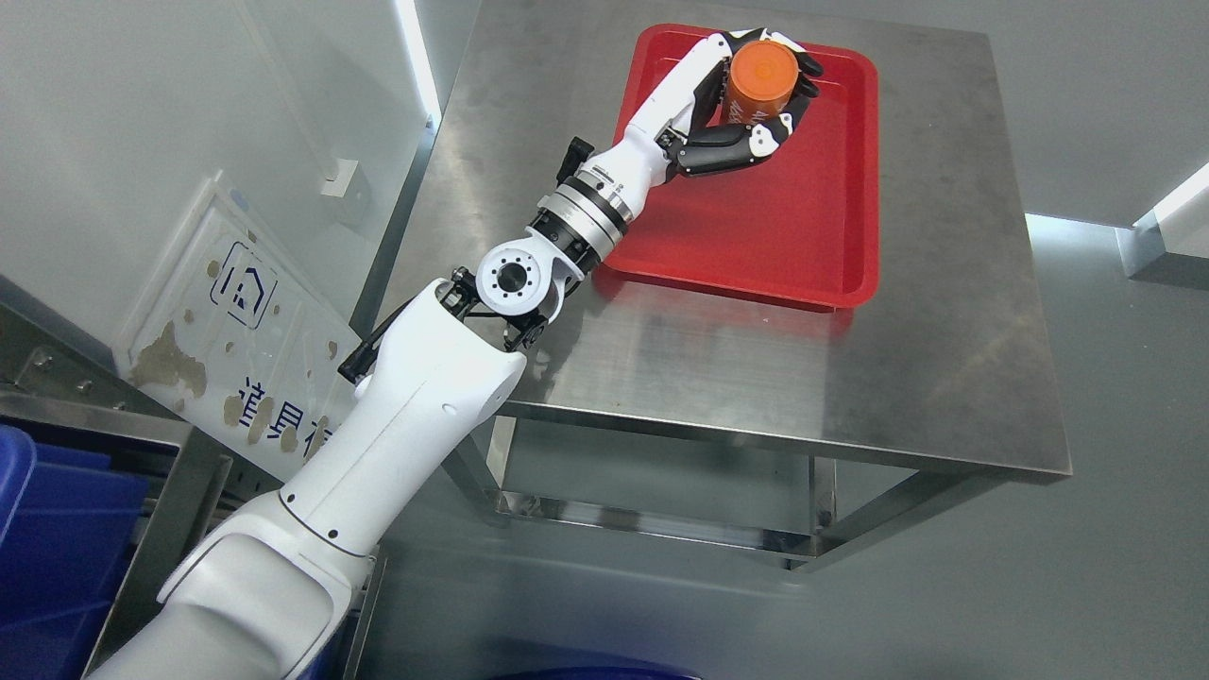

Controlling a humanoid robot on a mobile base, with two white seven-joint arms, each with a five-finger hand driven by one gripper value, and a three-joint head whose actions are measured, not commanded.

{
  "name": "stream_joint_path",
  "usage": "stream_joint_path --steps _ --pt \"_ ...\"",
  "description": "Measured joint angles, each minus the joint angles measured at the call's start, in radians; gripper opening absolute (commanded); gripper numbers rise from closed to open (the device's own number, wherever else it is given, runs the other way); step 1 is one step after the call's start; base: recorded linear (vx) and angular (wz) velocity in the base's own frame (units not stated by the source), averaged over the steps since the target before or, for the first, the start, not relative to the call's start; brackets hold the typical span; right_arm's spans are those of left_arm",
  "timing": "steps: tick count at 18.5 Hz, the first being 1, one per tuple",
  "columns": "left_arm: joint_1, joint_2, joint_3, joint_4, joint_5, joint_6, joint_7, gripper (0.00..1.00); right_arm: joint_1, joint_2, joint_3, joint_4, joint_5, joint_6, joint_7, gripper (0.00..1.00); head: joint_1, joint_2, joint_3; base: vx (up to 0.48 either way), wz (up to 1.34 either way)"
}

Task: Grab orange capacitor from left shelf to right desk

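— Up near the top of the frame, right of centre, what's that white and black robot left hand got?

— Its fingers are wrapped round an orange cylindrical capacitor, flat top facing us, pale print down its side.

— Resting on anything?

— Can't tell whether it touches; it sits over the far end of a red rectangular plastic tray.

— And the tray?

— Flat on a brushed steel table with a lower frame, filling the middle of the frame.

— Where's the arm from?

— The white left arm rises from the lower left corner, across the table's near left edge. A blue plastic bin sits in a metal rack at the left edge, a worn white sign just above it.
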Motion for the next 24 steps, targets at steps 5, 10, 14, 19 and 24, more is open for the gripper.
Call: stream_joint_path --steps 5,10,14,19,24 --pt "-0.025 0.0 -0.009 0.101 0.0 0.003 0.001 0.11 0.0 0.0 0.0 0.0 0.0 0.003 0.0 1.0 0.0 0.0 0.0 0.044 0.0" --pt "-0.056 0.0 -0.04 0.172 0.0 0.003 0.002 0.13 0.0 0.0 0.0 0.0 0.0 0.0 0.0 1.0 0.0 0.0 0.0 0.0 0.0" --pt "-0.074 0.0 -0.056 0.207 0.001 0.003 0.01 0.41 0.0 0.0 0.0 0.0 0.0 -0.001 0.0 1.0 0.0 0.0 0.0 0.0 0.0" --pt "-0.084 0.0 -0.07 0.238 0.002 0.003 0.029 0.63 0.0 0.0 0.0 0.0 0.0 -0.002 0.0 1.0 0.0 0.0 0.0 0.0 0.0" --pt "-0.096 0.0 -0.068 0.255 0.001 0.008 0.032 0.83 0.0 0.0 0.0 0.0 0.0 -0.002 0.0 1.0 0.0 0.0 0.0 0.0 0.0"
